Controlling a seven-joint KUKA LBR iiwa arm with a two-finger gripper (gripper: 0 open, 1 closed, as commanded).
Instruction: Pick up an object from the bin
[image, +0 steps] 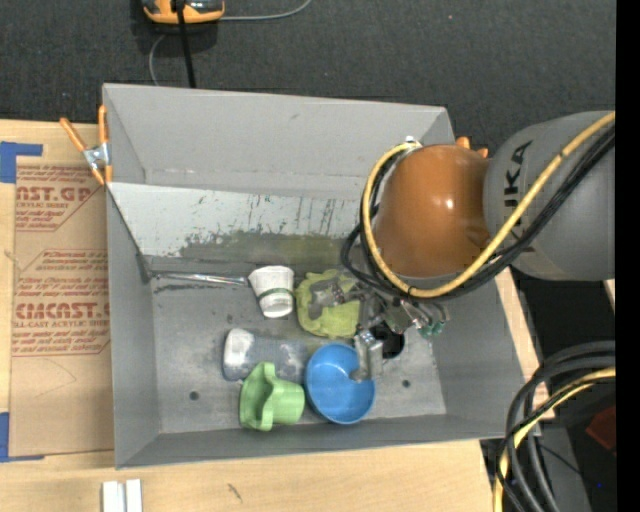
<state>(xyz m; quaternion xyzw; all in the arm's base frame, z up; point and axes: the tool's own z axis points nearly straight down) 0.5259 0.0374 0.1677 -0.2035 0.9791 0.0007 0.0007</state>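
My gripper (342, 322) reaches down from under the orange dome at the bin's middle right and stands open. One grey fingertip (321, 293) rests on top of a crumpled yellow-green soft thing (335, 318). The other fingertip (363, 352) is at the upper right rim of a blue bowl (338, 386). The yellow-green thing lies between and beneath the fingers, not lifted. A white cup (272, 289) lies on its side just to its left.
A green plastic piece (269, 398) lies left of the blue bowl near the front wall. A long clear-white thing lies just behind the green piece, reaching right towards the bowl. The arm and its cables cover the bin's right side; the left floor is bare.
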